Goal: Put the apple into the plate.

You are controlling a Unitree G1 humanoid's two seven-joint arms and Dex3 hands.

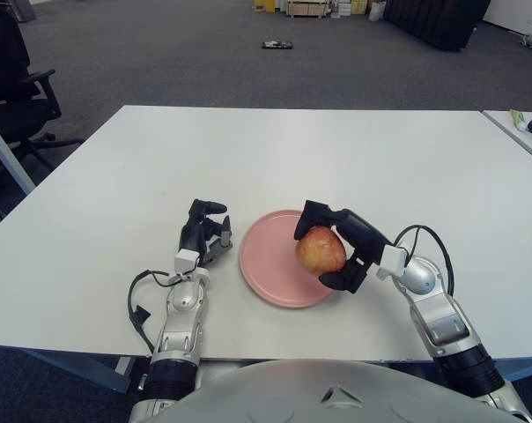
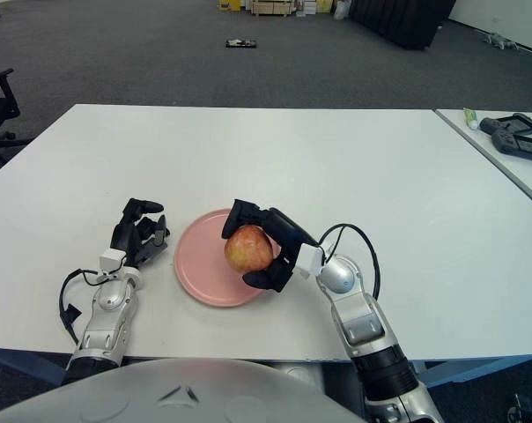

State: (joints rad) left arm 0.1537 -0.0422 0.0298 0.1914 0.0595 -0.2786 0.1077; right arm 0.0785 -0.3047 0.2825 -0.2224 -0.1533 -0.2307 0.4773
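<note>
A red-and-yellow apple (image 1: 320, 249) is in my right hand (image 1: 341, 247), whose black fingers curl around it from above and below. The hand holds the apple over the right part of a pink plate (image 1: 270, 264) that lies on the white table (image 1: 292, 150) near its front edge. I cannot tell whether the apple touches the plate. My left hand (image 1: 204, 233) shows just left of the plate, fingers curled, holding nothing.
A second table (image 1: 521, 132) with a dark device (image 2: 517, 141) on it stands at the far right. An office chair (image 1: 15, 79) stands at the far left. Boxes and a small object lie on the floor far behind.
</note>
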